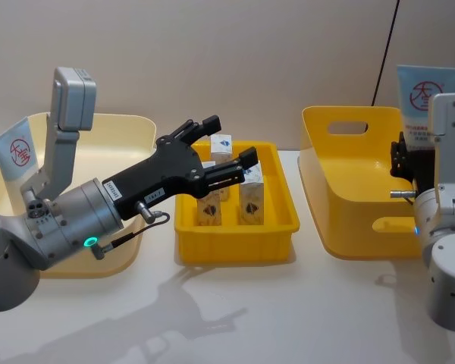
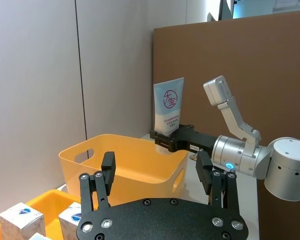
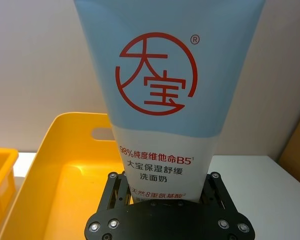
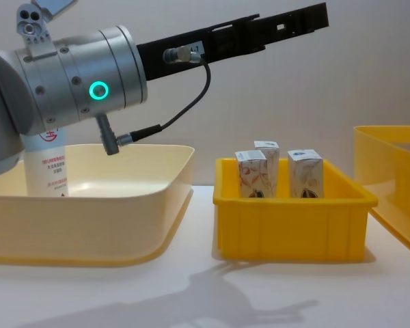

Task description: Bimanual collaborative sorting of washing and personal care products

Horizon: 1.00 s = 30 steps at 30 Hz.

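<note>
Sorting in hand: my right gripper, at three o'clock on the table, is clamped on the lower end of a pale blue-white squeeze tube, held upright over the yellow bin. My left gripper hovers with jaws wide above the small yellow tray at twelve o'clock, where white cartons stand on end. I count three, though the arm hides part of the tray. A second tube stands in the cream bin at nine o'clock. I judge the tubes light, soft and glossy, best gripped low where the body is firmer. The cartons look like thin card that would crush, so I would pinch them gently across their flat faces.
</note>
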Available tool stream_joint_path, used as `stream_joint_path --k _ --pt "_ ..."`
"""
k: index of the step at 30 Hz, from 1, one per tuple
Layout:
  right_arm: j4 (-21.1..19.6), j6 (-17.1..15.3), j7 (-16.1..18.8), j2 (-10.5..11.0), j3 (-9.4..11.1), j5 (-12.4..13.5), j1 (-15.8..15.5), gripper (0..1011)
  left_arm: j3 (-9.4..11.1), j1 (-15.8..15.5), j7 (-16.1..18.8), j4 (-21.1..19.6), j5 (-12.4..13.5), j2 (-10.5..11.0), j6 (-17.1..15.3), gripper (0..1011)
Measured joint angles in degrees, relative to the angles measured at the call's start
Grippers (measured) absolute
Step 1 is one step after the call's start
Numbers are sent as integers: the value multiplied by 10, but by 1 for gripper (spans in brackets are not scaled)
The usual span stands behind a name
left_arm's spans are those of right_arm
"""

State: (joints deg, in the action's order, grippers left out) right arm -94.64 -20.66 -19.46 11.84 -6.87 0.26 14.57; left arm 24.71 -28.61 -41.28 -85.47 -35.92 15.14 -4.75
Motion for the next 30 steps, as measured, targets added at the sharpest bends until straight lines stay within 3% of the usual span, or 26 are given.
stream_joint_path --k 12,17,21,30 --pt "19 -3 -3 -8 3 -3 10 534 0 0 0 0 0 0 0 1003" --pt "22 -3 -4 -9 4 -3 12 658 0 0 0 0 0 0 0 1003" --pt "25 -3 -5 -10 4 -4 13 814 0 0 0 0 0 0 0 1003" --pt "27 -4 -5 -11 5 -5 15 1001 0 0 0 0 0 0 0 1003"
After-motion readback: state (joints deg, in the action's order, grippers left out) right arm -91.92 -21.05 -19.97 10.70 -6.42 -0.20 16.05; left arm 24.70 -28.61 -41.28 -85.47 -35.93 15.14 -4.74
